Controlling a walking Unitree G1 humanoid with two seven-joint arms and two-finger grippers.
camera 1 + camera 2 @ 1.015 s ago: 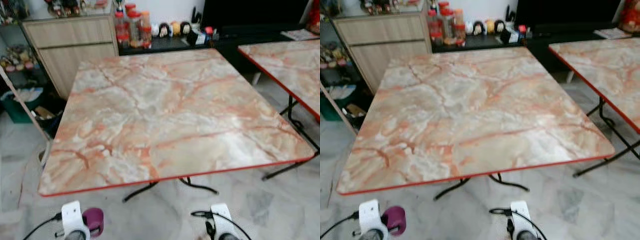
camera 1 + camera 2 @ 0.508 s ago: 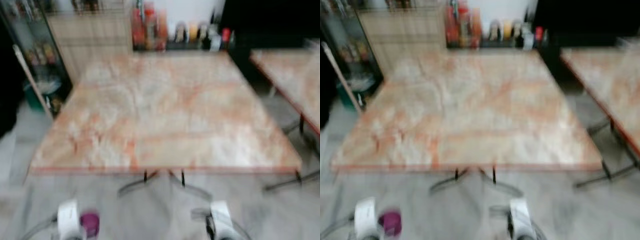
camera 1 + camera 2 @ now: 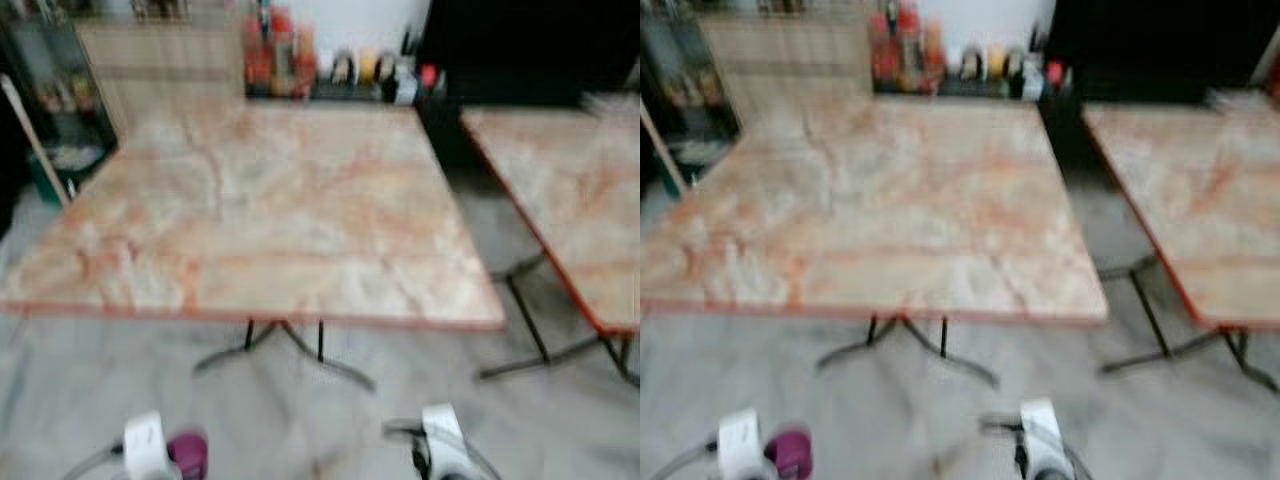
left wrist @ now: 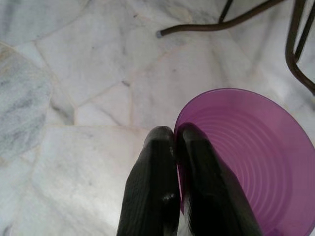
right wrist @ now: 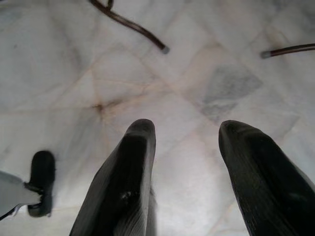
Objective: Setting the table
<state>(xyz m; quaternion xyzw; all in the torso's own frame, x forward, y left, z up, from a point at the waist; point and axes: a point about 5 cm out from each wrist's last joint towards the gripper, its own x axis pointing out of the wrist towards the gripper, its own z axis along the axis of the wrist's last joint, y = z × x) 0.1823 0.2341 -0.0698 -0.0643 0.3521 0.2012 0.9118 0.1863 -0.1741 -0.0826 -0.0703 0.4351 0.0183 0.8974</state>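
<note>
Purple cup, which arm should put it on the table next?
Left, probably. The left gripper is shut on the purple cup's rim, while the right gripper is open, holding nothing, above the floor.

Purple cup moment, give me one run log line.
left gripper: shut on purple cup rim, over floor | right gripper: open, holding nothing | marble table: ahead
</note>
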